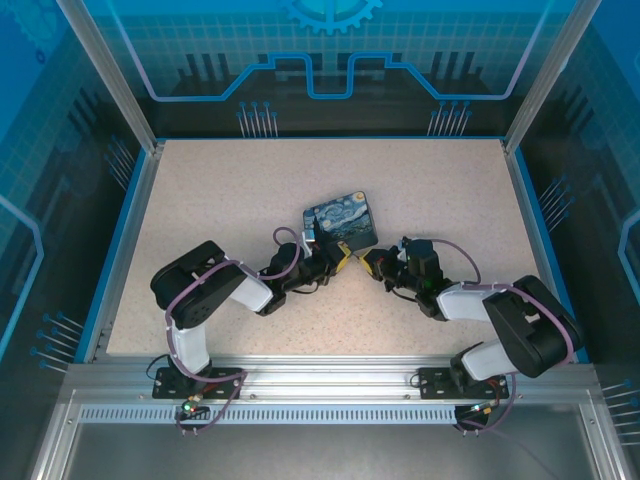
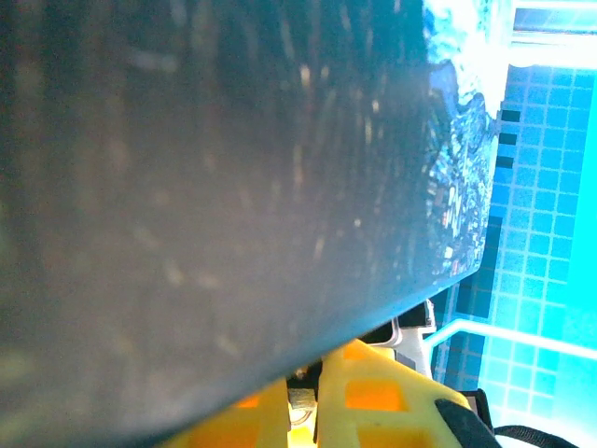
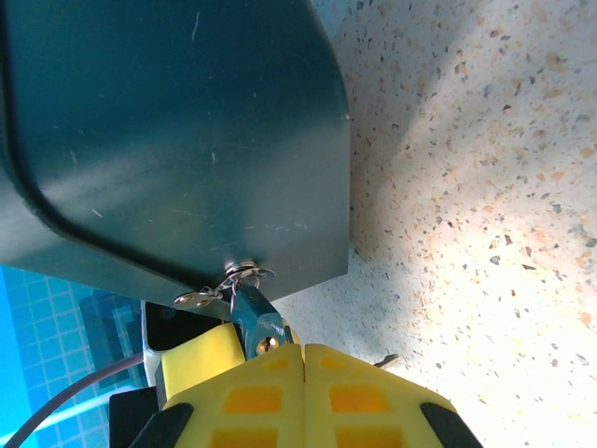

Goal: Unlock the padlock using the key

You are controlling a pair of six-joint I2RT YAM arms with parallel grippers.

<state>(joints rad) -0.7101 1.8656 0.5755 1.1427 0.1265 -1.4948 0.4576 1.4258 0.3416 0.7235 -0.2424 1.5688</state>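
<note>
In the right wrist view a small teal-tinted padlock (image 3: 254, 322) hangs by its shackle from the lower edge of the dark-blue printed box (image 3: 168, 140). A brass spot shows on the padlock's face. The box's clasp, a flat winged silver piece, sticks out to the left on a wire ring at the shackle. My right gripper (image 3: 303, 347) is shut just below the padlock, with nothing visible between its yellow fingers. My left gripper (image 2: 312, 373) is shut on the padlock (image 2: 303, 403), a grey metal bit between its fingers under the box (image 2: 233, 187). From above, both grippers (image 1: 338, 256) (image 1: 372, 262) meet at the box's near edge.
A thin grey sliver (image 3: 384, 358) pokes out beside my right finger; I cannot tell what it is. The box (image 1: 342, 220) sits mid-table on the speckled beige tabletop (image 1: 220, 200). A blue rim and glass walls (image 1: 130, 220) enclose the table.
</note>
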